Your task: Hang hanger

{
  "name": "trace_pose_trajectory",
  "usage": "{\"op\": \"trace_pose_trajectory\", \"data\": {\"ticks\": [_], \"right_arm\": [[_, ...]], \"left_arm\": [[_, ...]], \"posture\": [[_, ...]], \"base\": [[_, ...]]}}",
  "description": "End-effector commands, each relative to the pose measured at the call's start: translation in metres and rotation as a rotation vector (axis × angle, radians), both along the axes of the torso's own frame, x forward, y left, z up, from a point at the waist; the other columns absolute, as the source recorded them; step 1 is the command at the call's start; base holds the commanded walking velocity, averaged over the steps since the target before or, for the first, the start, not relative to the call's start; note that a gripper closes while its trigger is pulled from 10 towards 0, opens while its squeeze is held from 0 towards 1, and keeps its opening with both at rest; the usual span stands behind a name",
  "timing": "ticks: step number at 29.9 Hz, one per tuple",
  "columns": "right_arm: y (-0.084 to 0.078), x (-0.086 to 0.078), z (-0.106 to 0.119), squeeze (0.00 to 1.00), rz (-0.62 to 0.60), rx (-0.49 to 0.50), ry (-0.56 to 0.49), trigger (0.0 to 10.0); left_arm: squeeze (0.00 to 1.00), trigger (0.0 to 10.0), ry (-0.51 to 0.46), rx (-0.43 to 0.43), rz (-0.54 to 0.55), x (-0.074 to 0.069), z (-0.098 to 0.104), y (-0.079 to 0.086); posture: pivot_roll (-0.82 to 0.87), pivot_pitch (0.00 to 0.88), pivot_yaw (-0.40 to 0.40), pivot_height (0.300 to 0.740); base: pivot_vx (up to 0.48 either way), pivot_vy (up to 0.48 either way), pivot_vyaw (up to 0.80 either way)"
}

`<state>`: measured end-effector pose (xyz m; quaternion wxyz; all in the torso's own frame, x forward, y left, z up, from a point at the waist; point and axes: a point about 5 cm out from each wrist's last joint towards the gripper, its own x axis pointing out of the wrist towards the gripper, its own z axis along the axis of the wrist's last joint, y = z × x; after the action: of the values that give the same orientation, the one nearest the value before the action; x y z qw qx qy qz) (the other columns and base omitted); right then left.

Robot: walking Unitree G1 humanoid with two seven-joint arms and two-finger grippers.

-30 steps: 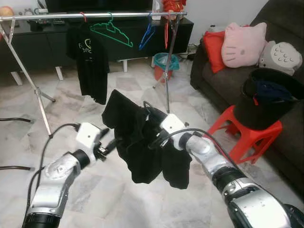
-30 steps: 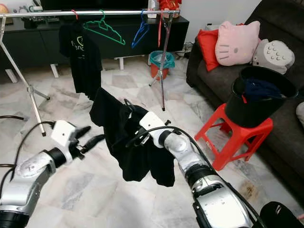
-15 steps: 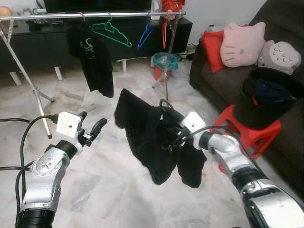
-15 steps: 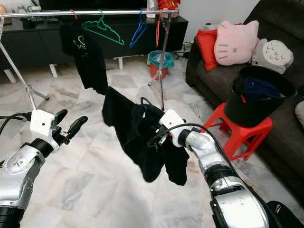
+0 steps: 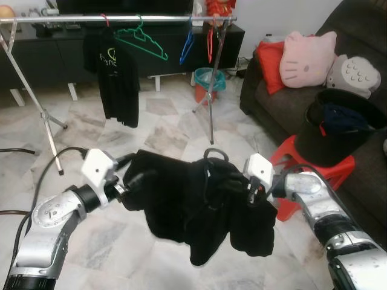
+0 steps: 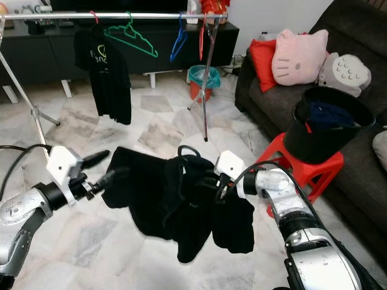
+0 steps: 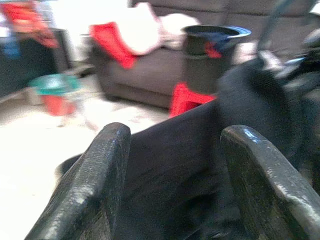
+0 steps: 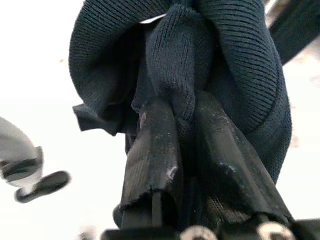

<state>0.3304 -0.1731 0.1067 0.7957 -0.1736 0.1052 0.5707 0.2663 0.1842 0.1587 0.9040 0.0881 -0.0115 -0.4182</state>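
In the left eye view, the right gripper [image 5: 245, 186] holds a black garment [image 5: 199, 211] bunched at its neck, where the dark hook of a hanger [image 5: 213, 156] loops up out of the cloth. The left gripper [image 5: 130, 172] reaches into the garment's far edge, which spreads out toward it. Beyond them stands the clothes rail [image 5: 121, 19], carrying a black T-shirt [image 5: 118, 75], a green hanger [image 5: 142, 41] and a blue hanger [image 5: 187, 43]. To the robot's right a black bucket [image 5: 338, 124] sits on a red stool [image 5: 287, 160] in front of a dark sofa [image 5: 278, 96].

The right eye view gives the same layout: the garment hangs low between both arms over the marble floor [image 6: 151, 130], well apart from the rail.

In the left wrist view, the two black fingers [image 7: 95, 180] stand spread wide, with dark cloth lying between and beyond them; the jaws are open and whether either finger touches the fabric cannot be told.

In the right wrist view, the jaws are closed tight on a thick fold of dark knit fabric, which wraps over and around the fingertips [image 8: 150, 150].

Judged from this, the garment appears to be already on its hanger and in hand, but it is not hung yet. What remains is to carry it to the rail, lift the hook over the bar, and let go.
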Motion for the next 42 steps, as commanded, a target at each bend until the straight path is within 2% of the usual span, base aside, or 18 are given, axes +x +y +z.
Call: {"op": "trace_pose_trajectory", "data": {"ticks": [1, 4, 15, 19, 27, 28, 29, 30, 33, 34, 42], "right_arm": [[-0.008, 0.001, 0.011, 0.00, 0.026, 0.033, -0.018, 10.0], [-0.011, 0.000, 0.016, 0.00, 0.069, 0.048, 0.001, 10.0], [-0.009, -0.006, 0.017, 0.00, 0.158, 0.071, 0.029, 10.0], [0.001, -0.011, 0.013, 0.00, 0.232, 0.105, 0.060, 10.0], [0.004, -0.014, 0.013, 0.00, 0.285, 0.099, 0.071, 10.0], [0.005, -0.014, 0.016, 0.00, 0.308, 0.102, 0.068, 10.0], [0.005, -0.014, 0.016, 0.00, 0.308, 0.102, 0.068, 10.0], [0.005, -0.015, 0.016, 0.00, 0.324, 0.092, 0.068, 10.0], [0.004, -0.016, 0.016, 0.00, 0.330, 0.086, 0.068, 10.0], [0.003, -0.018, 0.015, 0.00, 0.340, 0.080, 0.072, 10.0], [0.008, -0.018, 0.019, 0.00, 0.369, 0.084, 0.060, 10.0]], "left_arm": [[0.00, 10.0, 0.030, -0.011, -0.139, -0.009, 0.003, -0.016], [0.00, 10.0, 0.066, 0.007, -0.254, -0.013, 0.001, -0.032], [0.00, 10.0, 0.042, 0.006, -0.299, -0.008, 0.004, -0.049], [0.00, 10.0, 0.015, -0.010, -0.322, -0.003, 0.013, -0.058], [0.00, 10.0, 0.022, 0.036, -0.369, -0.001, 0.013, -0.062], [0.00, 10.0, 0.047, 0.073, -0.399, -0.002, 0.008, -0.061], [0.00, 10.0, 0.047, 0.073, -0.399, -0.002, 0.008, -0.061], [0.00, 10.0, 0.080, 0.106, -0.425, -0.005, 0.004, -0.056], [0.00, 10.0, 0.088, 0.118, -0.431, -0.005, 0.002, -0.054], [0.00, 10.0, 0.107, 0.154, -0.448, -0.006, 0.000, -0.050], [0.00, 10.0, 0.127, 0.222, -0.469, -0.005, -0.006, -0.049]], "posture": [[0.03, 0.000, -0.116, 0.740], [0.04, 0.000, -0.125, 0.740], [0.05, 0.000, -0.126, 0.740], [0.05, 0.000, -0.121, 0.740], [0.05, 0.000, -0.109, 0.740], [0.05, 0.000, -0.105, 0.740], [0.05, 0.000, -0.105, 0.740], [0.05, 0.000, -0.102, 0.740], [0.05, 0.000, -0.098, 0.740], [0.05, 0.000, -0.096, 0.740], [0.04, 0.000, -0.091, 0.740]], "base": [[0.000, 0.000, 0.00], [0.000, 0.000, 0.00], [0.000, 0.000, 0.00], [0.000, 0.000, 0.00], [0.000, 0.000, 0.00], [0.000, 0.000, 0.00], [0.000, 0.000, 0.00], [0.000, 0.000, 0.00], [0.000, 0.000, 0.00], [0.000, 0.000, 0.00], [0.000, 0.000, 0.00]]}}
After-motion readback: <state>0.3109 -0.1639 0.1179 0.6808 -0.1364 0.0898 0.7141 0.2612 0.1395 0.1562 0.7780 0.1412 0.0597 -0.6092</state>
